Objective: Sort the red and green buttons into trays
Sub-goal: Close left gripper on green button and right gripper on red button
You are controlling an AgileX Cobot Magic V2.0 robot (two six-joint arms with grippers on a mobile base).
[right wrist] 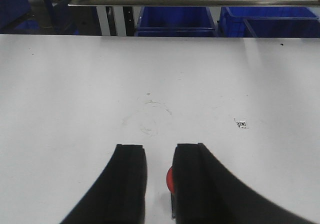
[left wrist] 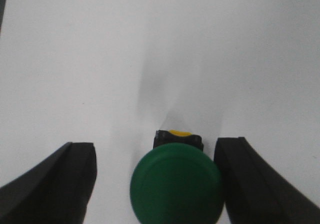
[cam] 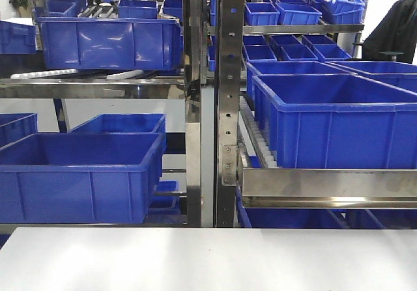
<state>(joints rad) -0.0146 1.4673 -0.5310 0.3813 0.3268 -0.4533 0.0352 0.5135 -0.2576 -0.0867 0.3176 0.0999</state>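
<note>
Left gripper (left wrist: 155, 151) wide open, gripping nothing. Green button (left wrist: 176, 184) sits between fingers, off-centre, just beside one; cap toward wrist, body pointing away. Right gripper (right wrist: 159, 154) narrowly parted; red button (right wrist: 169, 180) half hidden beside finger, grasp unclear. Counter (right wrist: 75, 83) beyond; trays unseen.

Smooth plastic button (left wrist: 176, 184) on matt tabletop (left wrist: 150, 43) — glossy plastic crates (cam: 326, 122), shiny metal rack (cam: 228, 76).

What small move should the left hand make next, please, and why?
Probably close the left hand: the green button sits between its open fingers on the white table, nearer one finger, so shutting gently should grip it.
</note>
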